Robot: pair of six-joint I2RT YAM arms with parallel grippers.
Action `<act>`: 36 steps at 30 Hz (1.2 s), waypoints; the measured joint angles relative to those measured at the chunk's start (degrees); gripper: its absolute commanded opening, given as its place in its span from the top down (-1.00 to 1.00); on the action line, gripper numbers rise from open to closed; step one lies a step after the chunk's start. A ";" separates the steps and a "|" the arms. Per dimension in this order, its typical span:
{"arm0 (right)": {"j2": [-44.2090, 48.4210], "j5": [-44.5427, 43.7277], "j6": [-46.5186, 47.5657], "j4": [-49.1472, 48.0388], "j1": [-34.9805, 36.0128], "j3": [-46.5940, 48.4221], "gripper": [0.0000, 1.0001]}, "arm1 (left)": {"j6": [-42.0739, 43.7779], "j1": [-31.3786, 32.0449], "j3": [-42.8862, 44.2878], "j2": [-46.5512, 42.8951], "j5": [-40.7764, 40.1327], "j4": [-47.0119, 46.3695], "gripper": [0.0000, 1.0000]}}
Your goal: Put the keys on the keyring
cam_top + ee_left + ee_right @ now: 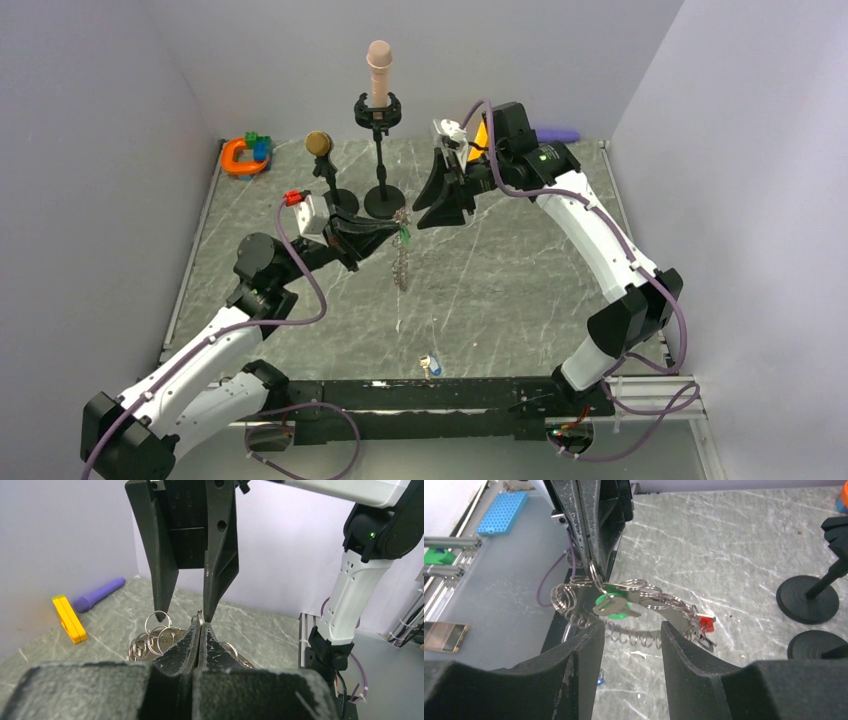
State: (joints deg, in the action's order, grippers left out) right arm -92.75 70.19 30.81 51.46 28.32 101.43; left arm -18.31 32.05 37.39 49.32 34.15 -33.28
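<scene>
1. The marbled grey bench (520, 270) carries two black stand bases (808, 599) toward its far side. The work goes on in the air over the middle, just on the near side of them.
2. The left hand (592, 566) reaches in from the near left. Its fingers are pressed together on a single small loop at the top of the keyring (659, 602), which hangs from that pinch above the bench.
3. The right hand (631, 632) comes in from the far right, its fingers spread and gripping nothing. It is poised just beside the left hand's tips, with the dangling rim in front of its gap.
4. The keyring, a chain-like run of small linked loops, drapes away from the pinch in a slack curve.
5. The green key (613, 606) lies against the rim just below the pinch, and the red key (705, 624) sits at the far end of the curve. Whether either is fully threaded or only caught among the loops cannot be told.
6. The step in hand looks like the right hand taking hold at the green key. To do it well:
   - The left hand's pinch should stay firm and unmoving so the loop does not swing.
   - The right hand should close on the coloured head rather than the thin blade.
   - Its fingers should stay clear of the neighbouring loops, since a snag there could drag the whole ring out of the pinch.
</scene>
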 measured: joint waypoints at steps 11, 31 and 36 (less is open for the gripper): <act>0.11 3.50 -10.08 -12.33 0.17 -0.59 0.11 | -2.43 -0.17 0.04 3.08 0.31 -6.47 1.00; 0.26 5.27 -10.25 -12.55 1.40 -1.22 0.59 | -2.45 -0.39 0.92 3.41 0.46 -6.82 1.00; 0.48 5.22 -9.22 -11.19 1.64 -1.62 0.83 | -2.49 -0.44 0.92 3.39 0.44 -6.82 1.00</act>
State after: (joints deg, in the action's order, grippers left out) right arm -92.27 75.42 21.58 40.27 29.95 99.81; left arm -20.80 31.62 38.30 52.71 34.59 -40.10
